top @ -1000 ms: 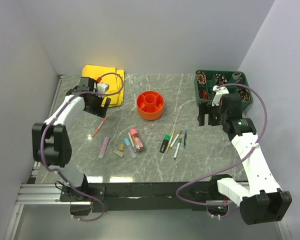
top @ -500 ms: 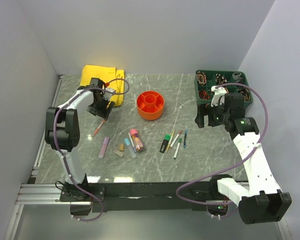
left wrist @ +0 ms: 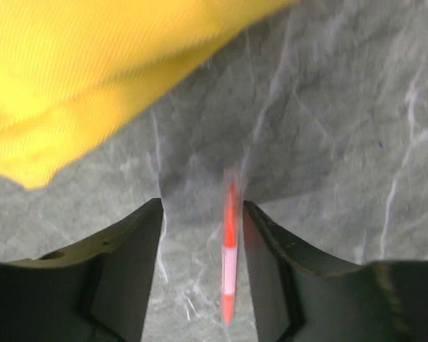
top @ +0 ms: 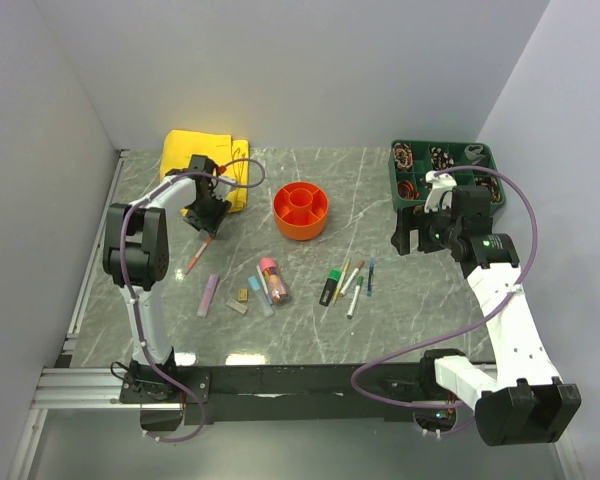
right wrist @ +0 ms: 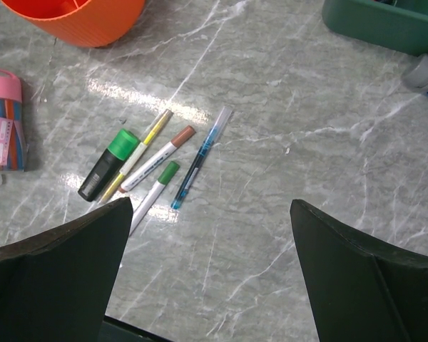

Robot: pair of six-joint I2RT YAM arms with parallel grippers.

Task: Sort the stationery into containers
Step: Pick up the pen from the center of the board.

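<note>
The left gripper (left wrist: 201, 203) hangs low over the table (left wrist: 342, 142), jaws moderately open and holding nothing, with the red pen (left wrist: 229, 256) lying on the marble between them, close against the inner face of the right-hand finger in the wrist view. The pen's long axis runs nearly parallel to the fingers; one end points ahead of the claw toward the yellow cloth (left wrist: 71, 71), the other runs back under the wrist, and blur hides which end is the tip. This looks like the approach to a first pick. The next move seems to call for closing the rest of the way across its thin barrel. Beyond that claw's right side lie the lilac stick (top: 208, 295), the pink-capped tube (top: 273, 280) and the orange organiser (top: 301, 210), where the pen should go. The right gripper (right wrist: 209, 203) hovers spread wide and empty, with the cluster of pens (right wrist: 157, 171) just ahead of its left finger.
</note>
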